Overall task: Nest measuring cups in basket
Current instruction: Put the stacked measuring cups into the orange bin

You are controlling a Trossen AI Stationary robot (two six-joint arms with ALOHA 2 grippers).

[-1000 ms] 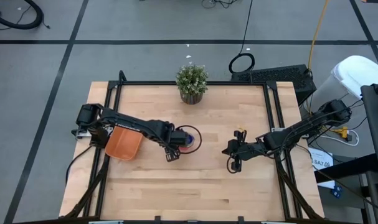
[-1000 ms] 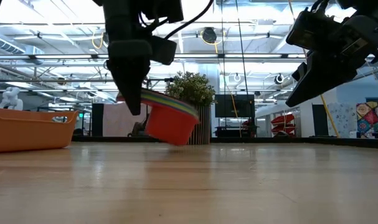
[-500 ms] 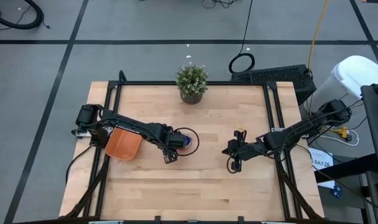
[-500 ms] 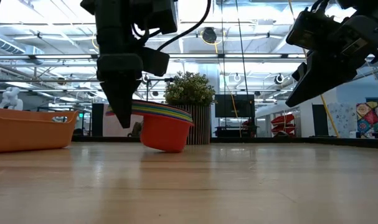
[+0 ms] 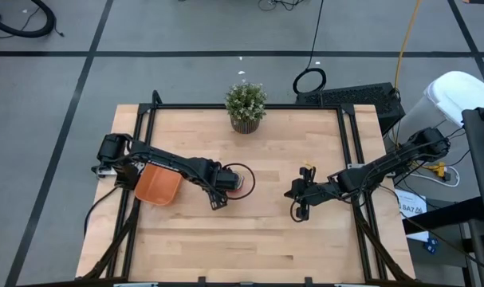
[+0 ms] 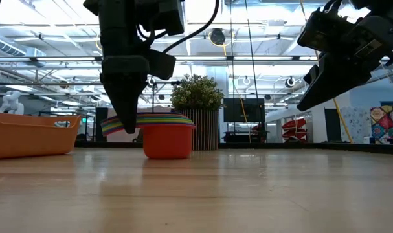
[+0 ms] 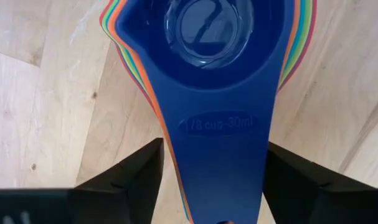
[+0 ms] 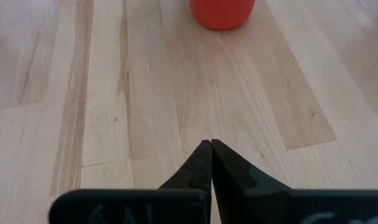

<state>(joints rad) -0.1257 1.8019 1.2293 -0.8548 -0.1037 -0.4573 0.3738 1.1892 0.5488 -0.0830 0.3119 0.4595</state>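
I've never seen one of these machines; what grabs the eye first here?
Probably the rainbow stack of measuring cups standing on the table near its middle, the left gripper straddling the handles with fingers apart. Beside it, near the table's left edge, sits the orange basket. A potted plant stands at the far edge, and the right gripper waits shut.

From above, the left gripper (image 5: pixel 218 194) covers most of the nested measuring cups (image 5: pixel 235 182), and their colours there are too small to sort. In the left wrist view the stack (image 7: pixel 213 93) runs off the frame, only thin rims showing under the dark blue top cup. The low view cuts the basket (image 6: pixel 28 134) at the edge.
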